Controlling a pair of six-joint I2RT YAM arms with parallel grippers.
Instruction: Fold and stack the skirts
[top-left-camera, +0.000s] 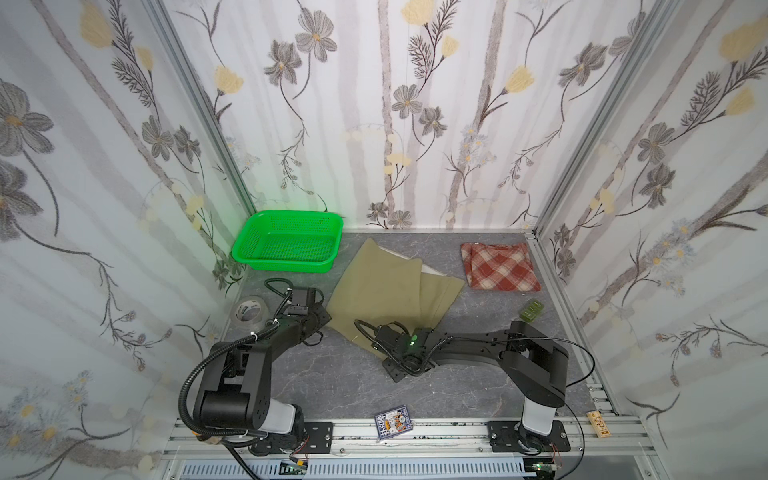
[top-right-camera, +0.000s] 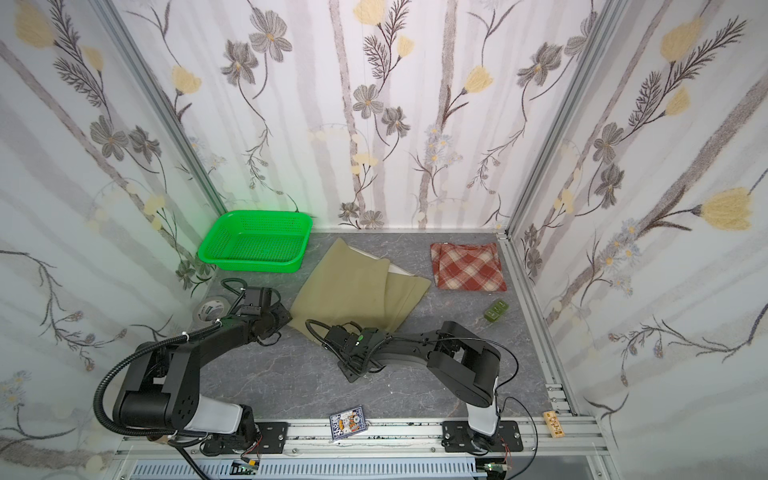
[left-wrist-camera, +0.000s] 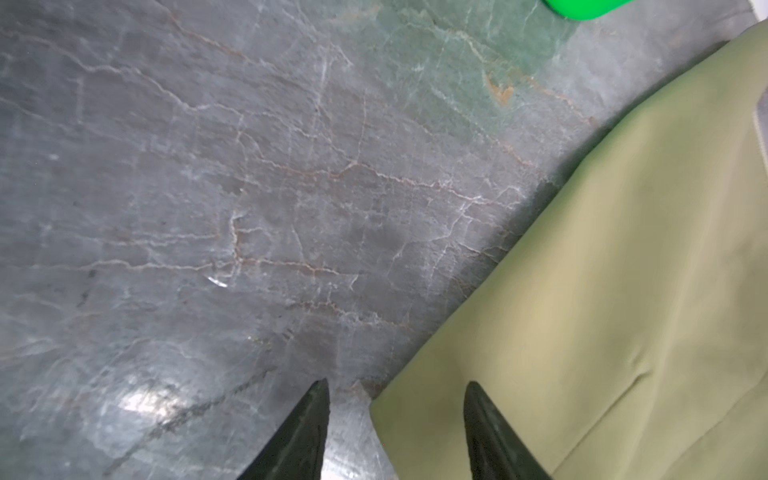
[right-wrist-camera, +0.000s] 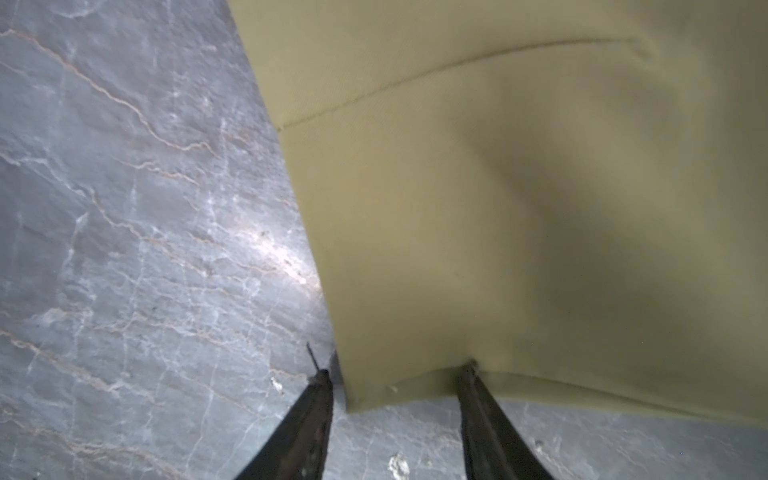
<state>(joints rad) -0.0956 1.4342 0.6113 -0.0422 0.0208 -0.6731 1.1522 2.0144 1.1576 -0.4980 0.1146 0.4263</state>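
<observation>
Both arms at the khaki skirt; the plaid skirt lies folded, well apart from it.
I see the khaki skirt spread across the middle of the tabletop, one side doubled over. My left fingers stand apart at its left corner, one over cloth, one over bare top. My right fingers are also apart, straddling the near corner. The plaid skirt sits at the far right.

No text can be read. The small printed card, lower middle in both top views, bears a colourful picture with lettering too small to make out. The tape roll at left centre has a dark, illegible label; the wooden strip at lower right shows tiny unreadable marks
</observation>
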